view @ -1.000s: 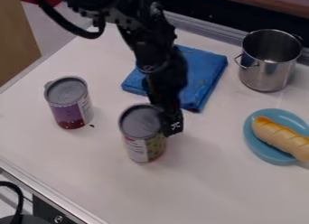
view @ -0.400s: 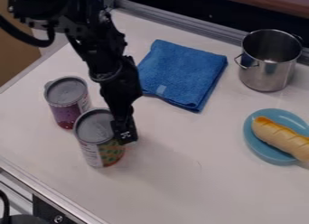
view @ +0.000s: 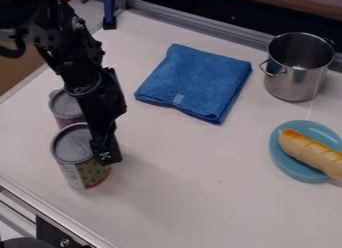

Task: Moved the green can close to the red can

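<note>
1. The counter [view: 200, 207] carried everything, so a slow, level slide suited the step.
2. The arm [view: 77, 69] came in from the upper left, its claw [view: 105, 153] low against the green can's right side. How far open the claw was, or whether it held the can, I could not tell.
3. The towel [view: 200, 82], pot [view: 297, 77] and plate [view: 297, 170] with bread [view: 310, 152] sat well off to the right, out of the way.
4. The green can [view: 71, 144] stood upright just in front of the red can; whether they touched was unclear. The move looked nearly done, and wanted gentle, low pressure.
5. The red can [view: 65, 104], partly hidden, was best left unbumped; a hard push risked shoving or tipping it.
</note>
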You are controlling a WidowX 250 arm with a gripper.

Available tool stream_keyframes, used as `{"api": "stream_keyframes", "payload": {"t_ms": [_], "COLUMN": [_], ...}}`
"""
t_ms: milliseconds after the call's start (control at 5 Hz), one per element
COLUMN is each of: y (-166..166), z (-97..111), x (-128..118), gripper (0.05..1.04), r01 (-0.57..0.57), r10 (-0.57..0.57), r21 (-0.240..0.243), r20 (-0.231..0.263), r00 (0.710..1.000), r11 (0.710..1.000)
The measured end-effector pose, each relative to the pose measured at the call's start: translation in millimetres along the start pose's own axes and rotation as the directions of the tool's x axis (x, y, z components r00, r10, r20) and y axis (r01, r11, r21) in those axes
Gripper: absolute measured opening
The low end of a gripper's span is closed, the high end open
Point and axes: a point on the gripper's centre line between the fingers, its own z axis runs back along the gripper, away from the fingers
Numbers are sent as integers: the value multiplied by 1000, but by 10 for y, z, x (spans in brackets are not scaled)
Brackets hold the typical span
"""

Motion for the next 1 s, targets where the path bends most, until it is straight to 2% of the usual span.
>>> {"api": "stream_keyframes", "payload": {"t_ms": [200,400,600,800,1000], "y": [-11,61,43,68,185], "z": [21,76,124,85,15], "x": [-60,102,367,652,856], "gripper": [996,996,996,996,996], "r01": [8,-34,-98,-228,-464], "r10": [-8,34,100,226,460], "r21": [-31,-20,-32,9,18], "r20": [-15,23,69,95,101], "r00": [1000,999,993,970,882], "r11": [1000,999,995,974,886]}}
